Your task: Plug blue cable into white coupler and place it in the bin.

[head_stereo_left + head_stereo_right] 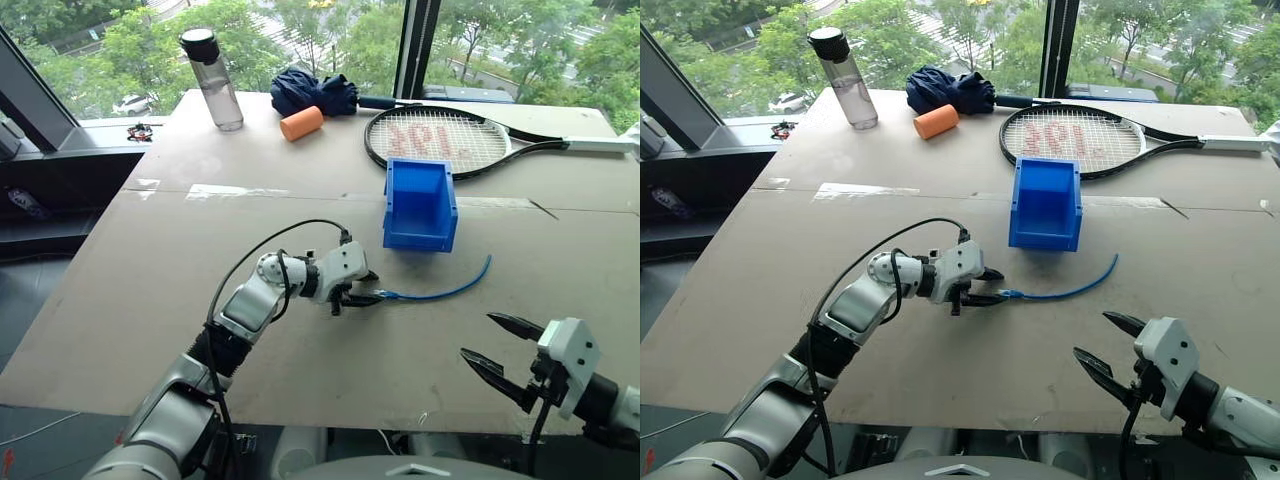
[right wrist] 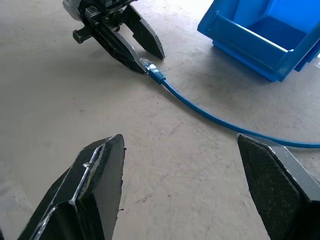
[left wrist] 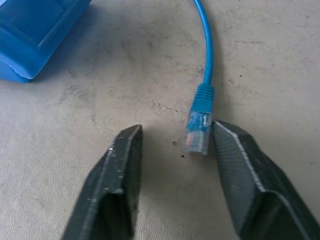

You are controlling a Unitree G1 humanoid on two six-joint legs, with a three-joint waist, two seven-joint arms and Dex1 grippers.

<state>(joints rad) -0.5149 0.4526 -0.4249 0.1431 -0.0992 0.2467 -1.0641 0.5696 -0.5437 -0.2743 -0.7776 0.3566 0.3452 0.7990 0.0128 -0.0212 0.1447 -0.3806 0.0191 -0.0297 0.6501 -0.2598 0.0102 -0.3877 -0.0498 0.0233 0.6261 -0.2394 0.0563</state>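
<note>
Cable pickup is where things sit right now. The left gripper (image 3: 172,145) is down on the table (image 1: 250,380) with its fingers straddling the clear plug at the end of the blue cable (image 1: 440,294). One finger is touching the side of the plug, the other stands off with a visible gap, so nothing is actually pinched yet; I'd call the fingers parted around the plug, not clamped.

The blue cable lies loose on the table, curving from the plug toward the right edge, just in front of the bin (image 1: 420,205), which sits roughly mid-table with its cut-down front facing the robot. The right gripper (image 1: 505,350) hangs near the front right corner, fingers spread wide and holding nothing. I can't spot the white coupler anywhere.

What could go wrong, my guess:
- The plug sits off-centre between the fingers, so closing could shove it sideways or let it squirt out instead of gripping it.
- Plug is small and slick, and the cable is springy, so it may twist in the grip and end up pointing the wrong way for mating.
- Fingers are right on the table surface, so scraping or pinning the plug flat is possible.
</note>
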